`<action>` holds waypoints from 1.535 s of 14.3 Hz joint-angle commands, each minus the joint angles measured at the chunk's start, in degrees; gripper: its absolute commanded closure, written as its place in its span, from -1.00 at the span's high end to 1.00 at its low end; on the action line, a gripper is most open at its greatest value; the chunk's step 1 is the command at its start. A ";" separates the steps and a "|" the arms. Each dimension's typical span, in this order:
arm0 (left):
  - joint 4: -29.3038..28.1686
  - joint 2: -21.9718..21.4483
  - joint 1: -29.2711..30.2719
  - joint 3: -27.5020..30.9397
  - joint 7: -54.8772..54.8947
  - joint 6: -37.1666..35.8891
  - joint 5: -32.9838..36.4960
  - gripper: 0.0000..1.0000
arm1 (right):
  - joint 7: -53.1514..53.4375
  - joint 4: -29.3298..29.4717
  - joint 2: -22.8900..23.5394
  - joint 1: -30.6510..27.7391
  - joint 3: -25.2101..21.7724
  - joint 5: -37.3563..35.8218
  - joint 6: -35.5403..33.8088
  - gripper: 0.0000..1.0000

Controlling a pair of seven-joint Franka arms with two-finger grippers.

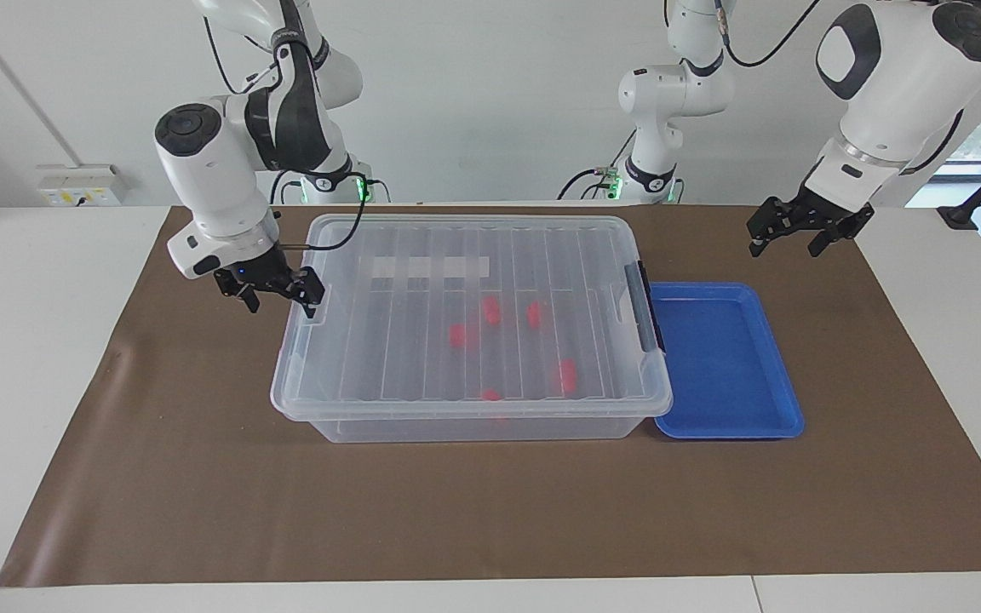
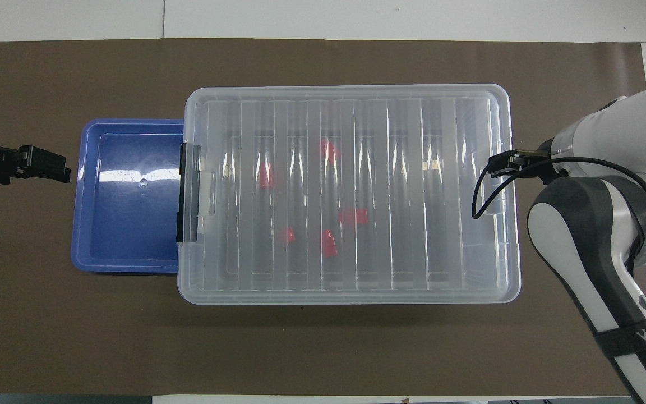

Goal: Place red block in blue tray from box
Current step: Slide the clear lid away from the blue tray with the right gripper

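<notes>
Brown paper mat (image 1: 201, 511) covers the bench (image 1: 22, 358) across most of the frame.

Upper left of the facing view: right end effector (image 1: 273, 294) hangs at the end edge of the box (image 1: 469, 328), jaws spread apart and holding nothing, one fingertip over the lid's rim, the other over the mat just outside it. Whether it touches the lid I cannot tell. A black cable (image 1: 333, 243) loops from the wrist over the lid corner.

Centre frame: box is clear plastic, ribbed lid (image 1: 422, 255) on and closed. Several small red pieces lie on the box floor, seen blurred through the lid; one boxy piece, taken as the red block (image 2: 353, 216), sits near the middle in the overhead view. Which pieces are boxy and which rounder I cannot tell for the rest. A dark grey latch handle (image 1: 647, 306) sits on the box's end toward the tray.

Right of centre: blue tray (image 1: 725, 362) lies flat on the mat, touching the box's latch end, with nothing in it.

Upper right: left end effector (image 1: 800, 237) waits in the air above bare mat, jaws spread and holding nothing, clear of the tray.
</notes>
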 commanded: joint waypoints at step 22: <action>-0.60 -0.64 0.60 -0.07 0.85 -0.28 -1.12 1.00 | -25.64 -2.94 -1.31 -13.92 -0.30 0.70 2.66 1.00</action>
